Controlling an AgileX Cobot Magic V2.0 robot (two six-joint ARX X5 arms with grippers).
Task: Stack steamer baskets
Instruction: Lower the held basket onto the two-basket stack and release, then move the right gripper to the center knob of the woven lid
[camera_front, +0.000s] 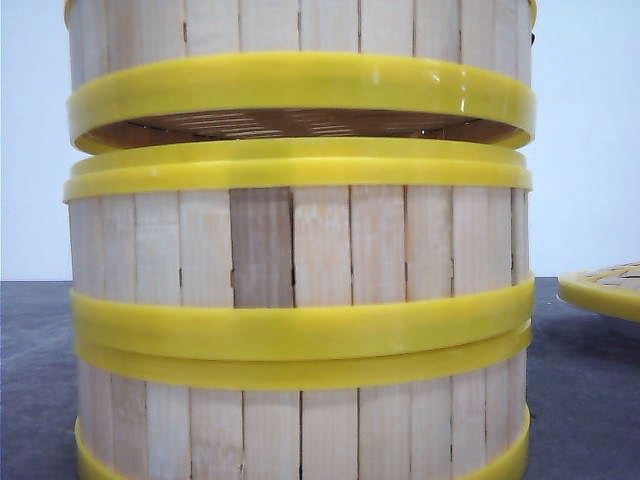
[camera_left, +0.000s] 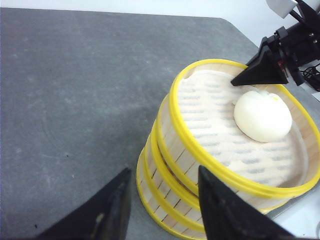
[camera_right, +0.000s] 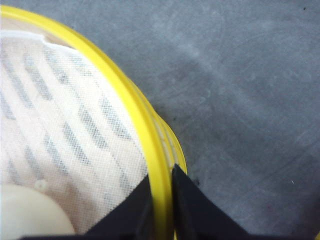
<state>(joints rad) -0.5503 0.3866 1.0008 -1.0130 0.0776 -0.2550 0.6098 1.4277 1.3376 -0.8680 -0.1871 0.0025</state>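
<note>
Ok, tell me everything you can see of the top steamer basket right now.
The top steamer basket has pale wooden slat walls, thick yellow rims and a cloth-lined floor holding one white bun. It hangs tilted above the two-basket stack, a gap showing in front. The right gripper pinches its rim; the left gripper is open beside the stack's wall.

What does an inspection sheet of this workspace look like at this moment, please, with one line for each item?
Surface: dark grey table, bare where visible.
Job's things: three steamer baskets in one stack; top basket tilted, gap above the middle basket; bottom basket on the table. A white bun lies on the cloth liner in the top basket.
Clutter: flat yellow-rimmed lid on the table at the right of the stack.
End effectors: right end effector shut on the top basket's rim; left end effector open, beside the stack's wall, holding nothing.
Cables: black wires near the right arm.
Surroundings: plain pale wall.
</note>
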